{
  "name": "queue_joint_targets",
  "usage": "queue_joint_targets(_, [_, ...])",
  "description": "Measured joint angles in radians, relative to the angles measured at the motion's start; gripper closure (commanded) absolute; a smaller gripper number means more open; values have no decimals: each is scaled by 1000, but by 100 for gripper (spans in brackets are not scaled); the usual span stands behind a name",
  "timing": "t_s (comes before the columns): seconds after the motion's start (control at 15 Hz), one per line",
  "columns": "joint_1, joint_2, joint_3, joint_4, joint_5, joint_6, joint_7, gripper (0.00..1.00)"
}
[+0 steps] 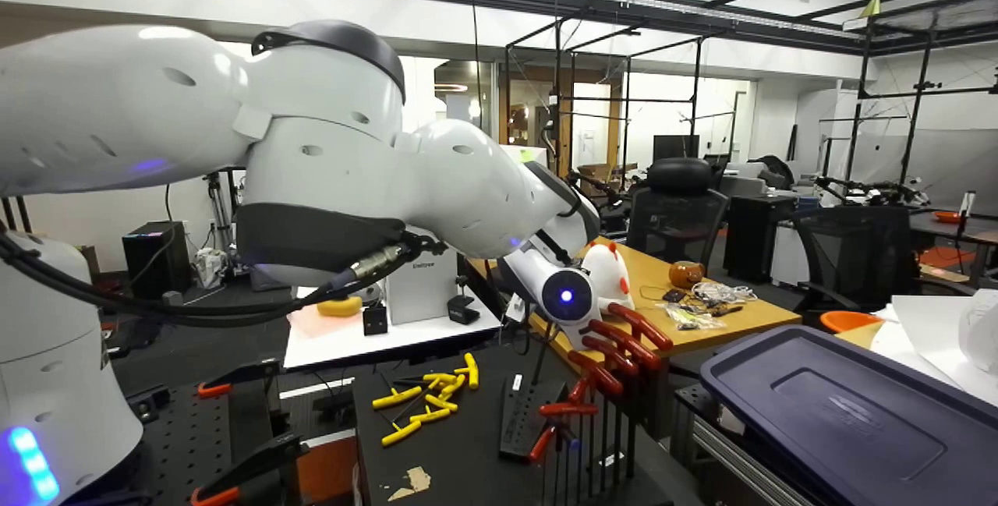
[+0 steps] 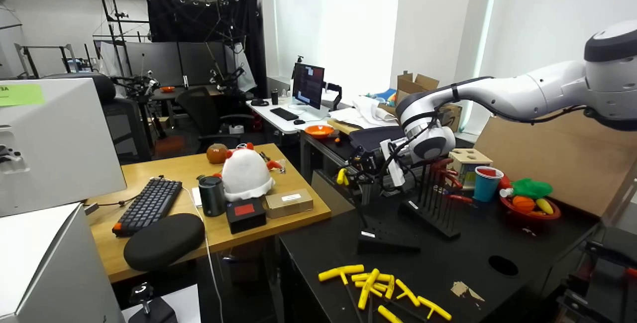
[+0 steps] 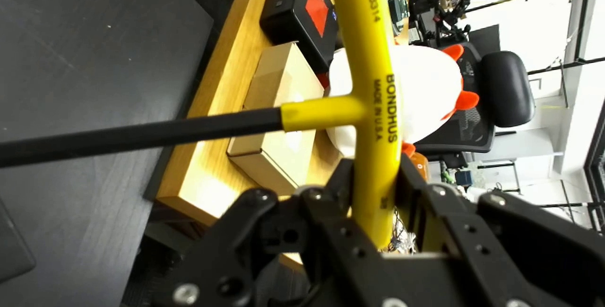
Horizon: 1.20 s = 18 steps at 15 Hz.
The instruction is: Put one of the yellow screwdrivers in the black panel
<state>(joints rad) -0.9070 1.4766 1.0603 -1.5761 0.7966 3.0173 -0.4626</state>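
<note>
The yellow T-handled screwdriver [image 3: 371,108] slants its black metal shaft [image 3: 142,137] down toward a low black block pierced with holes [image 1: 524,416]: likeliest the panel, I'd say, though the black rack [image 2: 430,219] holding red-handled tools [image 1: 596,375] near it might be meant. From here I can't tell whether the tip has entered a hole. The claw [image 3: 375,186] is clamped about one end of the handle, off to the side of the shaft, so a snagged tip would probably twist the tool. I'd line shaft up with hole, lower gently, and let go only once it seats. The handle reads BONDHUS, MADE IN U.S.A and 13314; the white label [image 2: 367,234] on the block is too small for me. Beyond, a pale box [image 1: 425,295] says Unitree.
</note>
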Motion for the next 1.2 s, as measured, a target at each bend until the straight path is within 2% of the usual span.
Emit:
queue_joint_targets(0.53, [5, 0, -18, 40, 185, -65, -152, 94])
queue_joint_targets(0.8, [-27, -7, -12, 25, 263, -75, -247, 94])
queue_joint_targets(1.2, [-103, -13, 16, -55, 360, -75, -467, 94])
